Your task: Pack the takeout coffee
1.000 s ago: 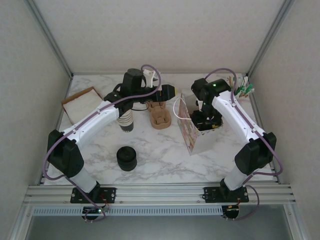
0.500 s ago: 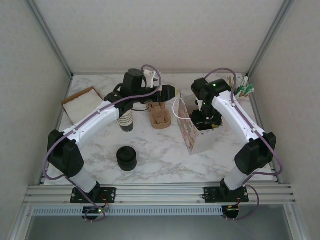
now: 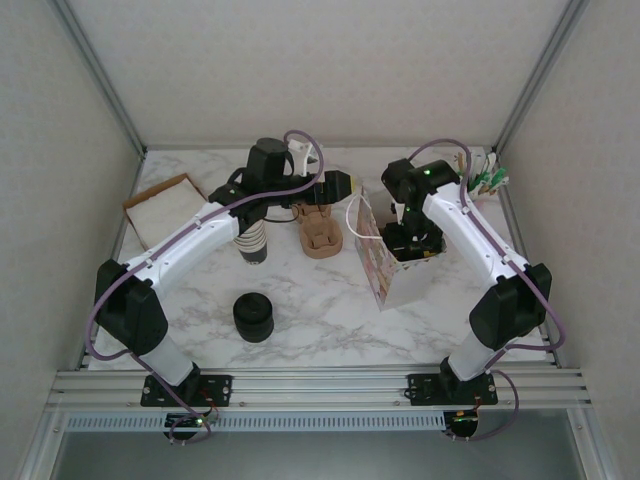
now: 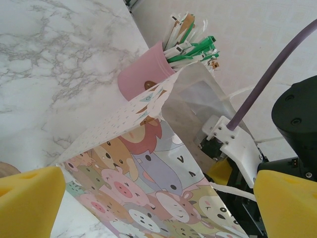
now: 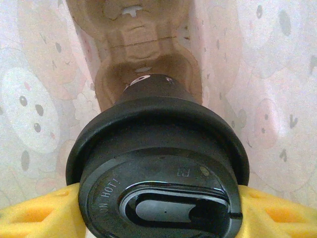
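We're looking at the right gripper (image 5: 158,220) down inside the cartoon-animal printed paper bag (image 3: 392,285), its yellow fingers (image 5: 34,215) clamped on either side of the dark paper takeout coffee cup's round black plastic lid. Below the cup lies a brown moulded pulp tray (image 5: 141,54). Over on the other side, our left gripper (image 4: 158,203) hangs with its jaws spread wide, facing the bag's outer wall

Black-lidded dark takeout coffee (image 5: 158,163), pastel animal-print bag (image 4: 148,171), brown cup carrier (image 3: 322,238), white grey-veined marble table (image 3: 330,312)
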Tool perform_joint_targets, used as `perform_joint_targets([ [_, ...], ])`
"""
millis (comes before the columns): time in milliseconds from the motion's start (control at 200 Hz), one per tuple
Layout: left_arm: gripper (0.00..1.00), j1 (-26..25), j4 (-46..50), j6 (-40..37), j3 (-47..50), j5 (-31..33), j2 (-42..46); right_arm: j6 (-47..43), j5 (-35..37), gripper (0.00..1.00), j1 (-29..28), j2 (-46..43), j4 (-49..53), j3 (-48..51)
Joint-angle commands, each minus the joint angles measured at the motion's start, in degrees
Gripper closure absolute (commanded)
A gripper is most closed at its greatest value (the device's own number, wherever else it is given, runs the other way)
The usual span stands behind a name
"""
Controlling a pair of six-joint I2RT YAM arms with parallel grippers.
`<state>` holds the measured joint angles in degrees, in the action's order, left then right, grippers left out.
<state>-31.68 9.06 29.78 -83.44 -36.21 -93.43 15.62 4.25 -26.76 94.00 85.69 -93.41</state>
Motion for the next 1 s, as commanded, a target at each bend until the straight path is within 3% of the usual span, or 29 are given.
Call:
perform_joint_targets([
  [0,0.03,-0.31,-0.27,-0.61,-0.06,-0.36,1.86,-0.29,-0.11,0.33,0.31,0.05,-0.51,1.07],
  [996,0.09,-3.12,3.64,-2.73,-2.52,1.58,2.08,-0.33,-0.67,0.33,0.33,-0.31,-1.23,1.56],
])
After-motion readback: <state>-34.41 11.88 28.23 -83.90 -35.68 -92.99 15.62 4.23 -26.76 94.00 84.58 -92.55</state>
